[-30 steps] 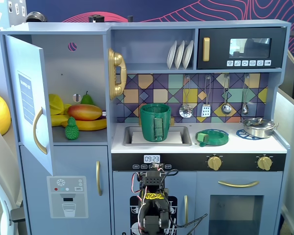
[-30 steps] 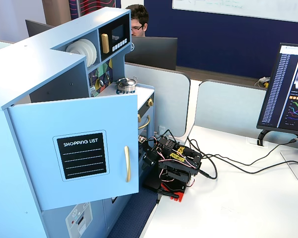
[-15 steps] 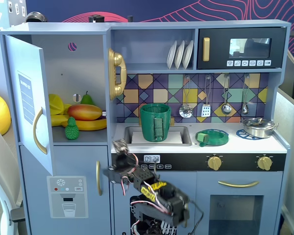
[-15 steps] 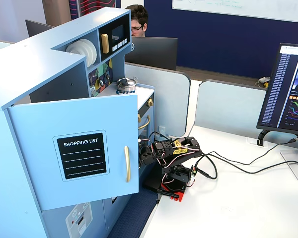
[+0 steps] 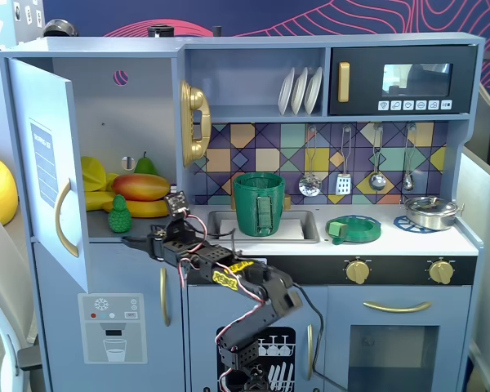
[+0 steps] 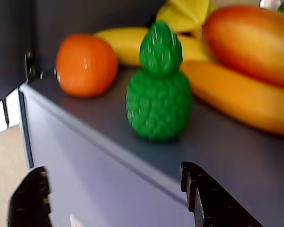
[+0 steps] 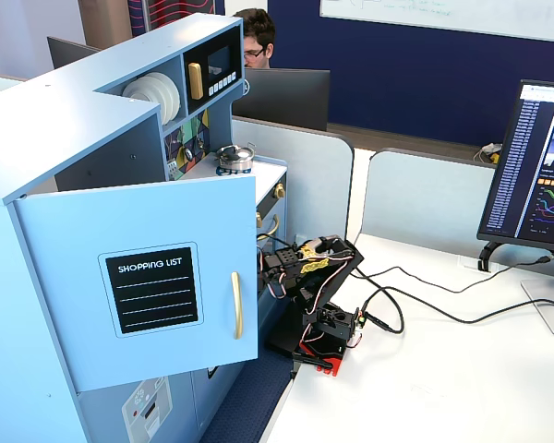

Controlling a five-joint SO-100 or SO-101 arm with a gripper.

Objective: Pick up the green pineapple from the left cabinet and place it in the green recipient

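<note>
While its two black fingers stand spread with nothing between them, the gripper (image 6: 116, 198) hangs just below the front edge of the shelf (image 6: 236, 156), apart from the pineapple (image 6: 158, 94). In the wrist view one finger (image 6: 31, 198) shows at lower left and the other (image 6: 208, 198) at lower right, both in front of the cabinet's face under the shelf lip.

The pineapple stands upright near that front edge, with bare shelf before it and to its lower right. Behind it, to the left, sits an orange (image 6: 85, 64); behind and to the right lie bananas (image 6: 236, 97) and a mango (image 6: 253, 40), close by. In a fixed view the pineapple (image 5: 119, 215) stands at the front of the cabinet (image 5: 139, 114), whose door (image 5: 53, 171) is swung wide, leaving the opening clear toward the arm (image 5: 229, 273).

Right of the cabinet, on the counter, the pot (image 5: 259, 204) stands upright at the sink (image 5: 302, 233), well apart from the pineapple.

On the door (image 7: 138, 277), a black label (image 7: 154, 289) reads "SHOPPING LIST".
</note>
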